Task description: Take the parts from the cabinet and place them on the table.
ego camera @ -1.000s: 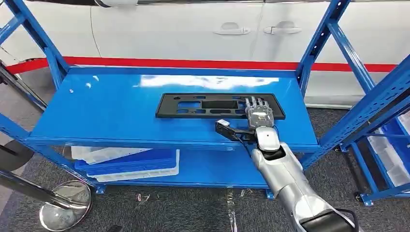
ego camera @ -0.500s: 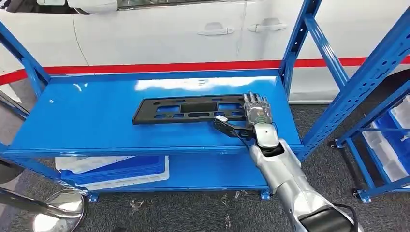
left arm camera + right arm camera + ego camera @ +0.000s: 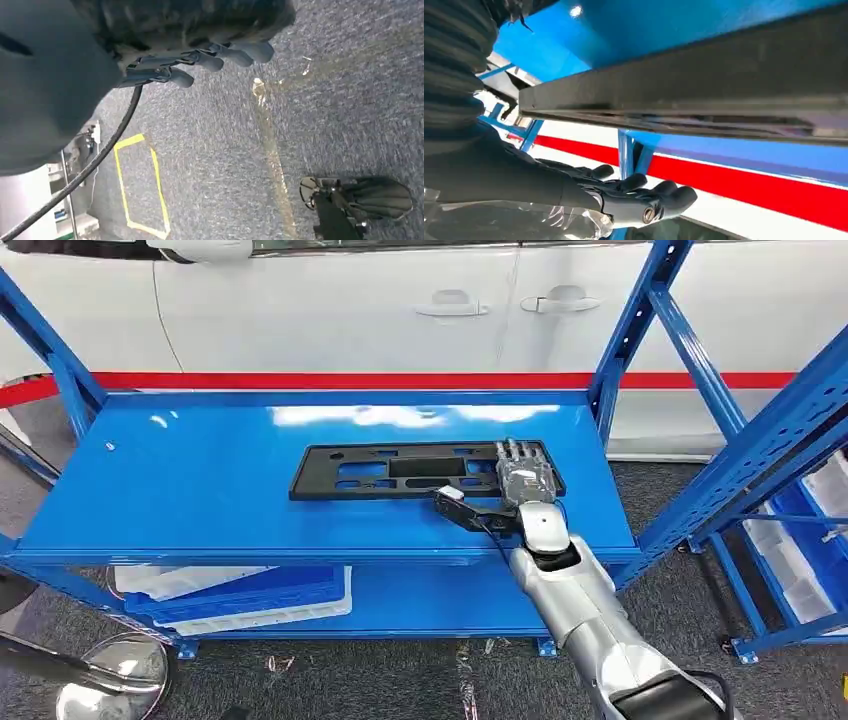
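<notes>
A long black plastic panel [image 3: 400,472] with cut-outs lies flat on the top blue shelf [image 3: 200,490] of the cabinet. My right hand [image 3: 520,480] hovers over the panel's right end, fingers extended above it and the wrist camera reaching left along its front edge. In the right wrist view the panel's dark edge [image 3: 684,100] runs across close to the camera, with my right hand's fingers [image 3: 624,195] extended beside it. My left hand [image 3: 210,55] hangs over the grey carpet, fingers loosely extended and holding nothing.
A white car [image 3: 350,310] with a red stripe stands behind the cabinet. Blue and white trays [image 3: 250,595] sit on the lower shelf. A blue upright [image 3: 640,330] rises at the shelf's right end, and a second rack [image 3: 800,500] stands further right. A round metal base [image 3: 110,690] is on the floor at left.
The whole head view has shifted from frame to frame, so the camera moved. My right hand stays over the panel's right end and the panel has not left the shelf.
</notes>
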`<move>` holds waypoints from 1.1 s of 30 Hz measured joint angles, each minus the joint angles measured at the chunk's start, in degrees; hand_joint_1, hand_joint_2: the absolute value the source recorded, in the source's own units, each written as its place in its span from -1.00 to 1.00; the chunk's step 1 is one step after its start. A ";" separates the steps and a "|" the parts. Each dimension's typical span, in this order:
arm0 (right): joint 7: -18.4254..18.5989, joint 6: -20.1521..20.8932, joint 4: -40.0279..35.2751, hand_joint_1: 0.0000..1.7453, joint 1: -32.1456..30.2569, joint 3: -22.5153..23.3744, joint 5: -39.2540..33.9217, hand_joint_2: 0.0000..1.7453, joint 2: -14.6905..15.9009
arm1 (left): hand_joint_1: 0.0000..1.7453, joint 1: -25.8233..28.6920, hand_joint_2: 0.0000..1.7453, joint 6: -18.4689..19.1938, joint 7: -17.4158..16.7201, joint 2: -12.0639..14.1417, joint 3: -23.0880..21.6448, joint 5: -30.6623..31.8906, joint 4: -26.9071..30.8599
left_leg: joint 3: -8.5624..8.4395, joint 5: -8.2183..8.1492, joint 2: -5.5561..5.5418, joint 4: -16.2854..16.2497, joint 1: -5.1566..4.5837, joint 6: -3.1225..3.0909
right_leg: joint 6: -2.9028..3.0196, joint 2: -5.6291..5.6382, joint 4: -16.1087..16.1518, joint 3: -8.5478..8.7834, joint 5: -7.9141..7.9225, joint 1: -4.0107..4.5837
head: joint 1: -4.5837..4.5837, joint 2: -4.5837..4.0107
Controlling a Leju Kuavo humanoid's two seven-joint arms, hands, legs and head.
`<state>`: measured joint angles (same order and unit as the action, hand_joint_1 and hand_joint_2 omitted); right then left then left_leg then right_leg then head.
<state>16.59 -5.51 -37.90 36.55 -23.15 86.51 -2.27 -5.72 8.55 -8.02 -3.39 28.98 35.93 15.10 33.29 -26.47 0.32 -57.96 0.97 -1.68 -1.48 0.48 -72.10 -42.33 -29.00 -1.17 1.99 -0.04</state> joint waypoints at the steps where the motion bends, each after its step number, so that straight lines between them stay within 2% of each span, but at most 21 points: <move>1: -0.15 -0.33 0.00 -1.00 0.08 0.00 -0.15 1.00 -0.06 | -1.00 0.02 -1.00 0.00 0.00 -0.02 0.00 0.09 0.00 | -0.23 -0.41 -0.06 -0.37 0.17 0.23 | -0.08 -0.14 4.60 2.03 2.82 -0.13 | -0.02 0.00; 2: -0.46 -0.70 -0.02 -1.00 0.07 0.00 -0.26 1.00 -0.13 | -1.00 0.01 -1.00 0.00 0.04 -0.07 0.00 0.09 0.00 | -0.41 -0.97 -0.11 -0.84 0.33 0.65 | -0.14 -0.44 9.85 4.41 5.33 -0.21 | 0.00 0.00; 3: -0.68 -1.10 0.00 -1.00 0.10 0.00 -0.33 1.00 -0.20 | -1.00 -0.01 -1.00 0.00 0.09 -0.04 0.02 0.09 0.00 | -0.26 -1.29 -0.14 -0.96 0.25 1.08 | -0.10 -0.52 10.61 5.00 3.76 0.14 | 0.07 0.00; 7: -2.31 -1.90 -0.50 -1.00 0.12 -0.15 -0.39 1.00 -1.02 | -1.00 -0.09 -1.00 0.00 0.28 -0.13 0.17 0.35 0.00 | -0.48 -1.57 0.07 -0.89 0.09 2.51 | 1.72 -0.04 11.56 5.48 3.60 0.53 | 0.19 0.00; 9: -4.20 -2.10 -0.96 -1.00 -0.09 -0.57 -0.22 1.00 -1.93 | -1.00 -0.19 -1.00 0.11 0.35 -0.22 0.17 0.46 0.00 | -0.05 -3.04 0.01 -2.66 0.24 3.01 | 2.52 -0.02 12.20 6.38 3.53 0.10 | 0.00 0.00; 12: -5.66 -2.12 -1.31 -1.00 -0.75 -2.71 -0.22 1.00 -4.13 | -1.00 -0.54 -1.00 0.24 0.33 -0.17 0.20 0.61 0.00 | 6.62 -7.80 -0.02 -14.72 0.21 3.42 | 3.30 0.09 12.22 6.68 3.20 0.30 | -0.20 0.00; 13: -5.88 -2.10 -1.31 -1.00 -1.14 -3.43 -0.37 1.00 -4.70 | -1.00 -0.54 -1.00 0.31 0.26 -0.17 0.20 0.68 0.00 | 8.58 -8.13 -0.03 -17.54 0.19 3.44 | 3.42 0.16 12.22 6.79 3.05 0.44 | -0.24 0.00; 14: -6.05 -2.10 -1.31 -1.00 -1.52 -4.04 -0.69 1.00 -5.31 | -1.00 -0.53 -1.00 0.41 0.11 -0.20 0.20 0.77 0.00 | 9.24 -7.00 -0.03 -17.57 0.19 3.31 | 3.41 0.19 12.21 6.98 2.89 0.53 | -0.22 0.00; 15: -6.44 -2.12 -1.31 -1.00 -1.72 -4.55 -0.96 1.00 -5.79 | -1.00 -0.53 -1.00 0.42 -0.02 -0.20 0.20 0.81 0.00 | 8.54 -4.57 -0.03 -14.95 0.17 3.10 | 3.40 0.28 12.21 7.23 2.70 0.61 | -0.20 0.00; 17: -7.35 -2.49 -1.29 -1.00 -1.62 -5.55 -1.90 1.00 -6.87 | -1.00 -0.66 -1.00 0.42 -0.04 -0.20 0.20 1.07 0.00 | 4.60 1.30 -0.10 -5.43 -0.05 2.36 | 3.26 0.41 12.21 7.92 2.28 0.71 | -0.20 0.00; 18: -7.91 -2.97 -1.29 -1.00 -1.61 -6.05 -2.27 1.00 -7.34 | -1.00 -0.76 -1.00 0.39 -0.04 -0.18 0.20 1.11 0.00 | 3.27 1.82 -0.21 -2.08 -0.28 1.90 | 3.08 0.40 12.31 8.11 2.08 0.65 | -0.18 0.00; 19: -8.39 -3.48 -1.27 -1.00 -1.55 -6.53 -2.67 1.00 -7.71 | -1.00 -0.93 -1.00 0.39 -0.04 -0.17 0.20 1.16 0.00 | 2.56 1.42 -0.27 -1.45 -0.74 1.72 | 2.81 0.45 12.28 7.97 1.98 1.03 | -0.18 0.00; 22: -9.53 -4.02 -1.25 -1.00 -1.87 -8.28 -3.47 1.00 -8.85 | -1.00 -1.10 -1.00 0.35 -0.04 -0.22 0.20 1.38 0.00 | 2.44 1.05 -0.36 -0.92 -0.97 1.33 | 2.00 0.41 12.83 8.11 2.05 0.69 | -0.26 0.00; 24: -10.49 -4.11 -1.31 -1.00 -1.96 -9.38 -4.18 1.00 -9.31 | -1.00 -1.05 -1.00 0.35 -0.04 -0.35 0.20 1.53 0.00 | 1.38 1.39 -0.24 0.34 -0.28 0.82 | 1.28 0.07 11.75 7.92 1.13 0.88 | -0.18 0.00; 25: -11.41 -4.07 -1.49 -1.00 -1.95 -10.47 -4.77 1.00 -9.71 | -1.00 -1.19 -1.00 0.37 -0.04 -0.37 0.20 1.64 0.00 | 1.17 1.24 -0.15 0.44 -0.22 0.30 | 1.13 0.00 8.74 6.41 -0.50 0.93 | 0.07 0.02; 27: -12.37 -3.98 -1.84 -1.00 -2.54 -12.83 -5.31 1.00 -10.23 | -1.00 -1.47 -1.00 0.39 -0.04 -0.37 0.22 1.64 0.00 | 0.98 0.96 -0.08 0.41 -0.23 -0.14 | 0.88 -0.01 -0.05 1.61 -3.94 0.71 | -0.02 0.00; 28: -12.48 -3.96 -1.92 -1.00 -3.05 -13.93 -5.49 1.00 -10.51 | -1.00 -1.57 -1.00 0.42 -0.04 -0.37 0.22 1.64 0.00 | 0.86 0.78 -0.08 0.39 -0.24 -0.17 | 0.70 -0.02 -3.38 -0.45 -4.72 0.61 | -0.04 0.00; 29: -12.61 -3.96 -1.92 0.40 -3.55 -14.56 -5.55 1.00 -10.58 | -1.00 -1.60 -1.00 0.42 -0.04 -0.37 0.22 1.64 0.00 | 0.63 0.53 -0.12 0.34 -0.22 -0.18 | 0.58 -0.04 -4.62 -1.63 -4.13 0.48 | 0.02 0.00; 30: -12.63 -3.94 -1.92 0.54 -3.88 -14.93 -5.62 1.00 -10.71 | -1.00 -1.58 -1.00 0.44 -0.04 -0.37 0.22 1.64 0.00 | 0.30 0.29 -0.27 0.31 -0.15 -0.08 | 0.51 -0.11 -3.04 -1.22 -2.22 0.33 | 0.00 0.00; 32: -12.61 -3.89 -2.14 0.62 -3.80 -15.82 -5.90 1.00 -10.73 | -1.00 -1.47 -1.00 0.48 -0.07 -0.37 0.22 1.64 0.00 | -0.47 -0.49 -0.47 -0.13 -0.04 0.31 | 0.54 -0.31 5.95 2.46 3.67 0.08 | 0.00 0.00; 33: -12.59 -3.83 -2.30 0.66 -3.76 -16.35 -6.03 1.00 -10.73 | -1.00 -1.45 -1.00 0.48 -0.07 -0.37 0.22 1.64 0.00 | -0.54 -1.00 -0.53 -0.45 0.01 0.67 | 0.82 -0.53 10.28 4.18 5.55 0.10 | 0.09 0.00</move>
<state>4.00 -9.33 -40.20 32.79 -39.49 80.48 -13.01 -7.18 9.03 -8.09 -3.76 29.20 37.57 15.10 32.75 -27.47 -0.21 -58.41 0.98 -1.02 -0.66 -0.04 -61.82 -38.15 -23.45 -1.06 2.08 -0.04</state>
